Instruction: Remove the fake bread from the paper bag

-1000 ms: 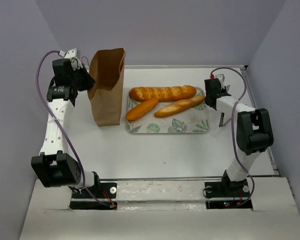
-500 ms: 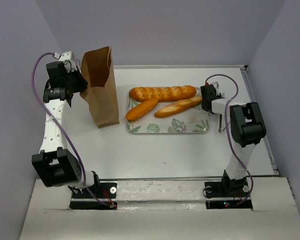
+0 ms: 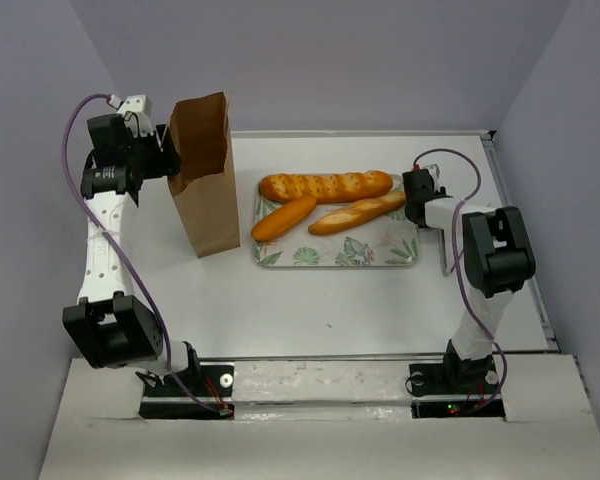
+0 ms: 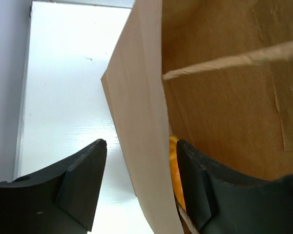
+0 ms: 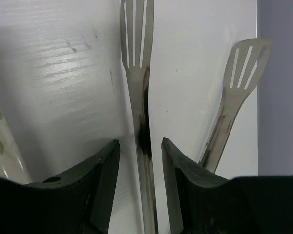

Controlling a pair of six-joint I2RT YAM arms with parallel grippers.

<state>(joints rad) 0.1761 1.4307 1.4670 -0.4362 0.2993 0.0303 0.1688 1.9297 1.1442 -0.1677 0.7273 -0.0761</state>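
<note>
The brown paper bag (image 3: 206, 180) stands upright at the left of the table. My left gripper (image 3: 168, 163) is at its top left rim and is open. In the left wrist view its fingers straddle the bag's wall (image 4: 139, 107) without pinching it, one outside and one inside. A strip of glossy orange (image 4: 173, 165) shows inside the bag by the inner finger. Three fake bread loaves lie on the tray (image 3: 380, 250): a long one (image 3: 325, 186), a short one (image 3: 283, 218) and a slim one (image 3: 360, 212). My right gripper (image 5: 140, 141) is open around one arm of metal tongs (image 5: 136, 58).
The tongs lie on the table between the tray's right end and the right wall (image 5: 281, 97), beside the right arm (image 3: 490, 250). A purple wall (image 4: 7, 73) stands close to the left of the bag. The table's back edge runs just behind the bag.
Both grippers have opened. The left one let go of the bag's rim after shifting the bag left. The right one released the tongs, and its arm came down beside the tray's end.
</note>
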